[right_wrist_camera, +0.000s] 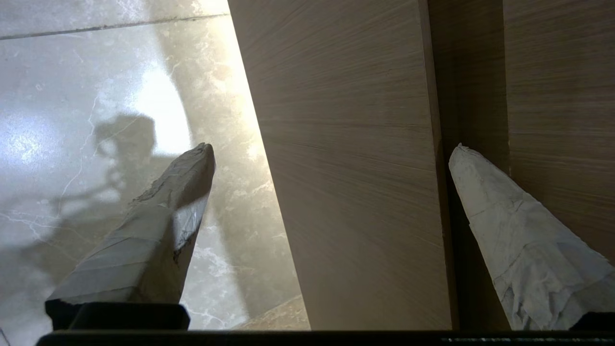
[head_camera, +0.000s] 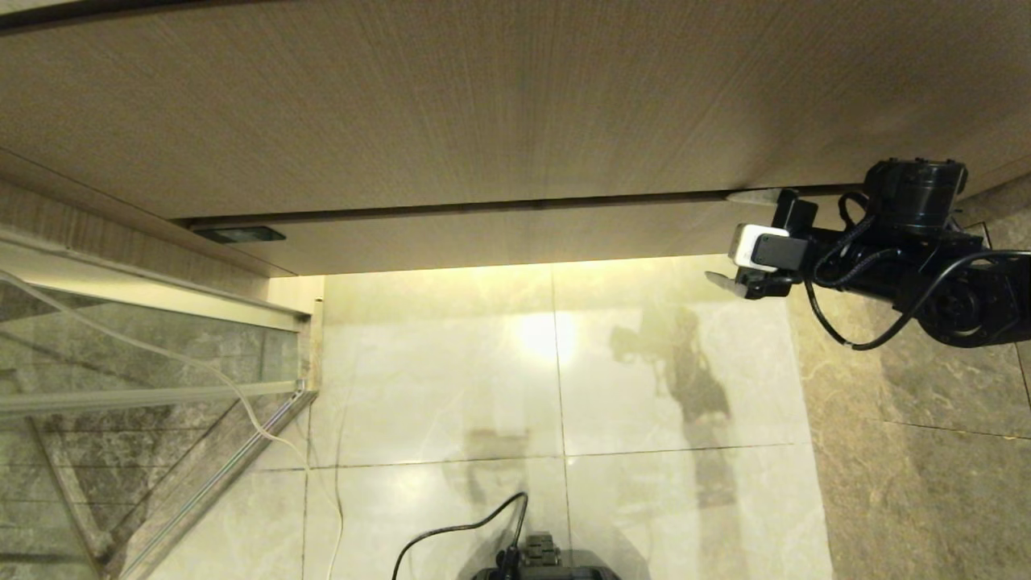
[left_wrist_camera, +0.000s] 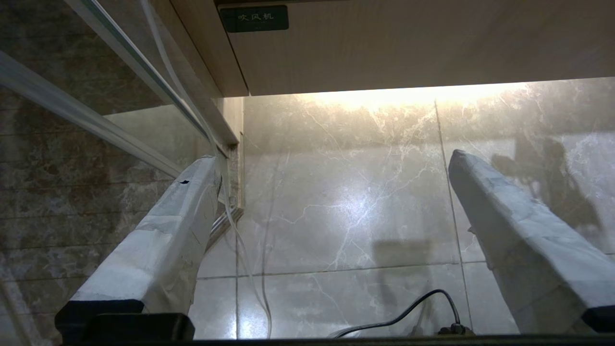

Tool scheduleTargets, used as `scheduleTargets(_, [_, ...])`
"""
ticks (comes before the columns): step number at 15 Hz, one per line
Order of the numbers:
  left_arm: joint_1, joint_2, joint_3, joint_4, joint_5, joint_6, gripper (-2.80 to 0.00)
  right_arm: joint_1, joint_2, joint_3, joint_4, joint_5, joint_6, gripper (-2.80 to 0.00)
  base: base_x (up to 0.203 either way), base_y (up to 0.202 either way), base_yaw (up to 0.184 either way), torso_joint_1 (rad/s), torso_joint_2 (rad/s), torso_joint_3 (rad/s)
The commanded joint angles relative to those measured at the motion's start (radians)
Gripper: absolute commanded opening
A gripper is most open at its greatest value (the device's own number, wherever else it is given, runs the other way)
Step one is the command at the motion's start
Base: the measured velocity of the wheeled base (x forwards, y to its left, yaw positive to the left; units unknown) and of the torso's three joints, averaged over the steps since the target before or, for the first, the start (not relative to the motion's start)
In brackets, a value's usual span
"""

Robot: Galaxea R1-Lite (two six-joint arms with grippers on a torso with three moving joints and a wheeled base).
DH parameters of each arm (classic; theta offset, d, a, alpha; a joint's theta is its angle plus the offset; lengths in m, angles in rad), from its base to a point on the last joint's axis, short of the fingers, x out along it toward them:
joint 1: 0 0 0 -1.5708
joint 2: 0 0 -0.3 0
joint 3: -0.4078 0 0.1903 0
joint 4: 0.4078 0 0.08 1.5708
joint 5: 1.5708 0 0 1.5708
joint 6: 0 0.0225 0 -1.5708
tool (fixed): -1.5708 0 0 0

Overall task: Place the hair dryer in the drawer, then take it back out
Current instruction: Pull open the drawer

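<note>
Right tool (head_camera: 737,239) spread open, straddling right end of shut light beige wood-grain drawer (head_camera: 515,234); left tool (left_wrist_camera: 331,163) open, idle above marble-tile floor (head_camera: 556,387).

The right arm (head_camera: 918,258) is a black housing with a cylindrical joint, a white camera module and looped black cables. Both the right gripper (right_wrist_camera: 331,154) and left gripper (left_wrist_camera: 336,158) carry tapered fingers wrapped in creased grey-white tape on black bases.

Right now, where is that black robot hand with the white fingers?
In the head view, the right gripper is at the right end of the closed drawer, open fingers straddling its front, with the taller wood-grain panel above and tiled floor below.
</note>
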Motion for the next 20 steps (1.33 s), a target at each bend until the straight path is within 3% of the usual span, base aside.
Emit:
scheduleTargets(1, [0.000,0.000,0.040,-0.002,0.000,-0.001,0.00,0.000,-0.001,0.003,-0.003,0.002,-0.008,0.00,0.000,0.000,0.000,0.000,0.00,0.000])
scheduleTargets(20, [0.000,0.000,0.040,-0.002,0.000,0.000,0.00,-0.012,0.027,-0.039,-0.016,0.003,0.026,0.00,0.000,0.000,0.000,0.000,0.00,0.000])
